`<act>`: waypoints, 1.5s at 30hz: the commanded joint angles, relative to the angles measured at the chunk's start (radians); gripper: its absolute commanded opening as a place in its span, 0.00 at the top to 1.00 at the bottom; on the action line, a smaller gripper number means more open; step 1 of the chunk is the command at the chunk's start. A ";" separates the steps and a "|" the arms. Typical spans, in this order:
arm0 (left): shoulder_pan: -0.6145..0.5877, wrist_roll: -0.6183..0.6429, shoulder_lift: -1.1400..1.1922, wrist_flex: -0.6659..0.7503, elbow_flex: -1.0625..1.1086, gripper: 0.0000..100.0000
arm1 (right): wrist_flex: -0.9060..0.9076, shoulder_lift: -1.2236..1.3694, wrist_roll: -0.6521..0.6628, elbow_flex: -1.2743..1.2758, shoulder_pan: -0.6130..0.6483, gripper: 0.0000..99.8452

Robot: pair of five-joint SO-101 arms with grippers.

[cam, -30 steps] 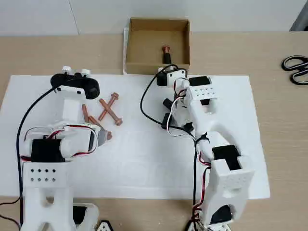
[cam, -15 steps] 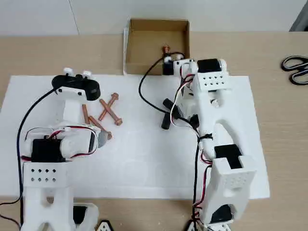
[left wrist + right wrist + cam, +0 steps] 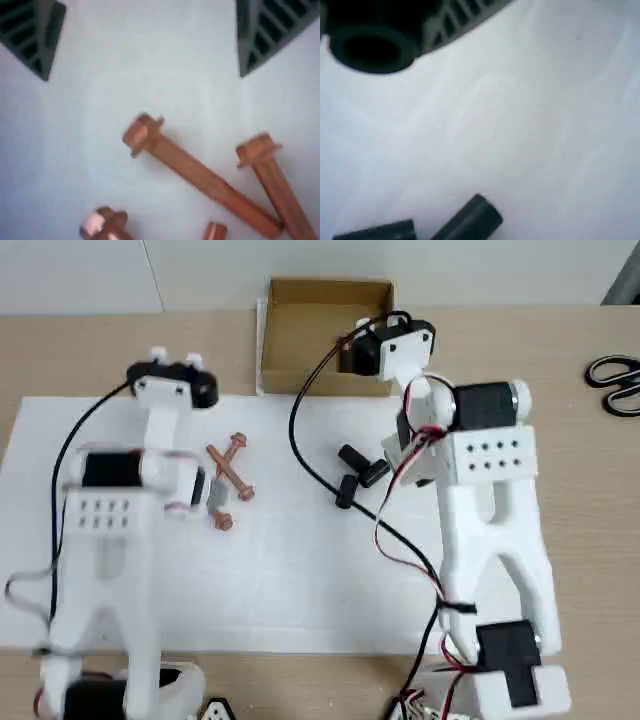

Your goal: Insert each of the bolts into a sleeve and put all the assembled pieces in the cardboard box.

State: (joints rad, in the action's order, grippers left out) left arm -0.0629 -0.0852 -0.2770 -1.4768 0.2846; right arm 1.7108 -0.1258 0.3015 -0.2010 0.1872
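Copper bolts (image 3: 200, 175) under wide-open left gripper (image 3: 145, 35); right gripper (image 3: 415, 30) apparently tight on black sleeve (image 3: 367, 48)

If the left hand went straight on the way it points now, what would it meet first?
The left hand would probably meet bare white sheet first, just short of the nearest bolt; depth is unclear, so it may graze that bolt's head.

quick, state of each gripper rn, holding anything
left gripper: open, fingers wide apart above the bolts, holding nothing
right gripper: cannot tell if open or closed
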 commanded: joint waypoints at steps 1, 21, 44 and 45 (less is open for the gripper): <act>-0.002 -0.012 0.203 0.023 -0.168 0.77 | 0.013 -0.079 0.005 0.025 -0.004 0.95; 0.000 -0.011 0.845 -0.098 -0.710 0.79 | 0.013 -0.101 0.000 0.087 -0.005 0.95; 0.006 0.021 0.921 -0.075 -0.746 0.87 | 0.012 -0.101 -0.020 0.089 -0.004 0.95; 0.006 -0.018 0.914 -0.097 -0.760 0.87 | 0.012 -0.101 -0.020 0.089 -0.004 0.95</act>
State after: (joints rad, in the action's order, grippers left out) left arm -0.0614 -0.0514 0.6605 -1.5566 -0.4457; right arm 1.7123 -0.1780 0.2938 -0.1074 0.1857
